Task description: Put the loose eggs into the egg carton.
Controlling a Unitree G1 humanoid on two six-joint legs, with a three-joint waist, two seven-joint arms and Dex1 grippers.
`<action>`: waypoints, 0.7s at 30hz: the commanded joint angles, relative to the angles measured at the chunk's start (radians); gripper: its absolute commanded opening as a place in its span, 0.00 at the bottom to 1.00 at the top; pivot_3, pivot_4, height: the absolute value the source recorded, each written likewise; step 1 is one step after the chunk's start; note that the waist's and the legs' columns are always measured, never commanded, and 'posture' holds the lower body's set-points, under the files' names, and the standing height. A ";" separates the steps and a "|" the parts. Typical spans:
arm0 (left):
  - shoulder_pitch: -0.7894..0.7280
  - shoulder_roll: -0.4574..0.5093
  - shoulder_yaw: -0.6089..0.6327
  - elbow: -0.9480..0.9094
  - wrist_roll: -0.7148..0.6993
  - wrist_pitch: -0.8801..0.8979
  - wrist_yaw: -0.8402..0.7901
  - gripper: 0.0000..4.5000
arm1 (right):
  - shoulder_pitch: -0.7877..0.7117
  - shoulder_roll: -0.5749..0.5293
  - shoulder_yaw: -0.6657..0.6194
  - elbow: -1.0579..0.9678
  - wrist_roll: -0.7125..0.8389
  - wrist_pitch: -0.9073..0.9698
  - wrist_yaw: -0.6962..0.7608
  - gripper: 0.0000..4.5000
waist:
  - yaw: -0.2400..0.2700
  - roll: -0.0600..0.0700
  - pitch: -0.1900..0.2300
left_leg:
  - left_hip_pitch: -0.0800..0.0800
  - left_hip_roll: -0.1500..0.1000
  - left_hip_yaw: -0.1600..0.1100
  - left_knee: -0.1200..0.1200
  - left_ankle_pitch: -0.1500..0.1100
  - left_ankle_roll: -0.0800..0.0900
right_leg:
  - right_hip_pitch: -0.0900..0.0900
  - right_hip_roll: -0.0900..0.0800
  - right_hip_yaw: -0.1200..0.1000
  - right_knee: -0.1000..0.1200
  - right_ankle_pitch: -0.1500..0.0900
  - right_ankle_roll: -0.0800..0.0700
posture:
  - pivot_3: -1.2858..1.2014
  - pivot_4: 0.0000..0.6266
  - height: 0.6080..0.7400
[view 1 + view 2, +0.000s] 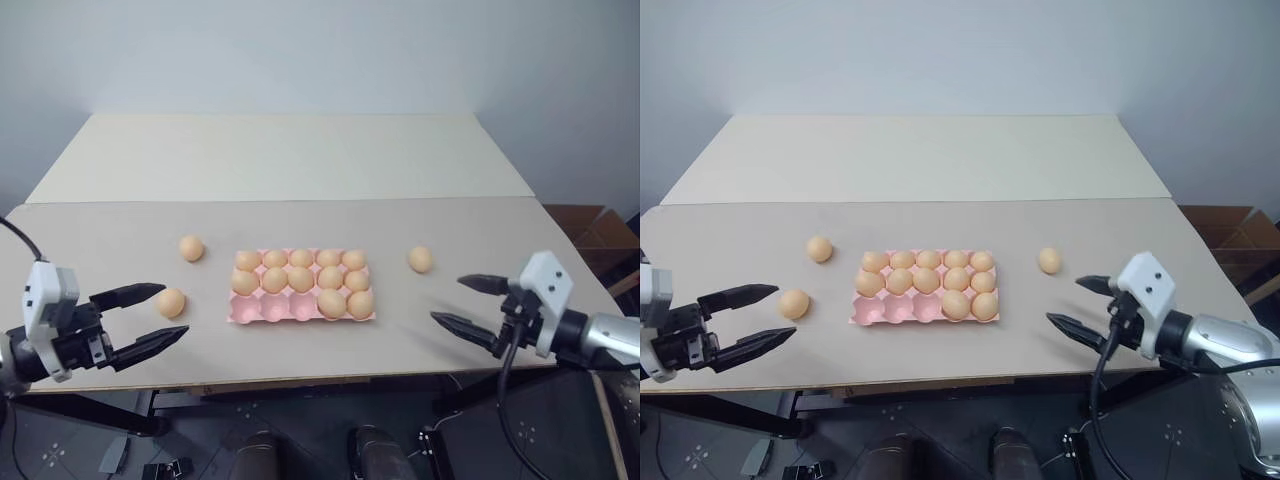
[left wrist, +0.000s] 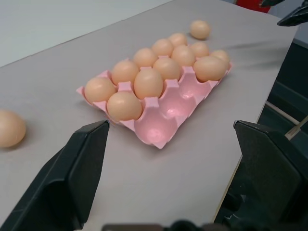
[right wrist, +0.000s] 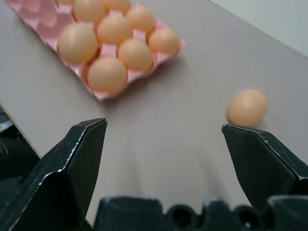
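Head view: both the left gripper point(image 1: 150, 318) and right gripper point(image 1: 462, 302) stand wide apart and empty at the table's point(image 1: 300, 160) near edge; the egg carton point(image 1: 250, 313) holds twelve eggs, three near cups bare, with three loose eggs point(image 1: 171, 302) beside it. Left wrist view: nothing blocks the nearest egg point(image 2: 9, 128), judged the next pick. Right wrist view: a lone egg point(image 3: 247, 107) lies past the carton's end.

Both head eyes are looking down from above at the table point(image 1: 300, 160), the egg carton point(image 1: 300, 311) sitting central. Each wrist camera is peering low and close across the tabletop, sharing that carton: the left from eight o'clock, the right from four o'clock.
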 commanded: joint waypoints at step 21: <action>-0.051 -0.042 -0.031 -0.089 -0.003 -0.042 0.052 1.00 | -0.705 0.332 0.380 0.783 -0.355 0.067 -0.530 0.92 | 0.001 0.000 0.000 | -0.009 -0.001 0.000 0.000 0.000 0.000 | -0.007 0.000 0.000 -0.001 0.008 -0.001 | 0.52 0.24 1.00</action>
